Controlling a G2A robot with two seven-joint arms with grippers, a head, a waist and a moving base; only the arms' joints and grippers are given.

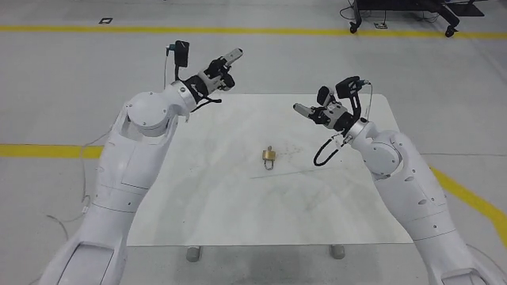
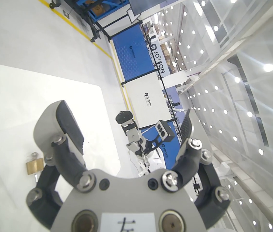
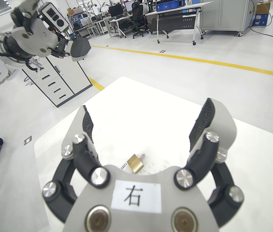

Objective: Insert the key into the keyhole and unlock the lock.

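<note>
Padlock (image 1: pixel 269 156) lies at the middle of the table (image 1: pixel 206 206), with a silvery bit beside it, perhaps the key. Left tool (image 2: pixel 124 112) and right tool (image 3: pixel 147 105) hover wide open above. One should pin the body while the other pinches the key squarely.

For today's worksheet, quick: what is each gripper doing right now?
Left gripper: open, holding nothing.
Right gripper: open, holding nothing.

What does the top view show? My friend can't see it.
A small brass padlock lies near the middle of a white table. The left gripper and right gripper hover open on either side, both empty.
</note>
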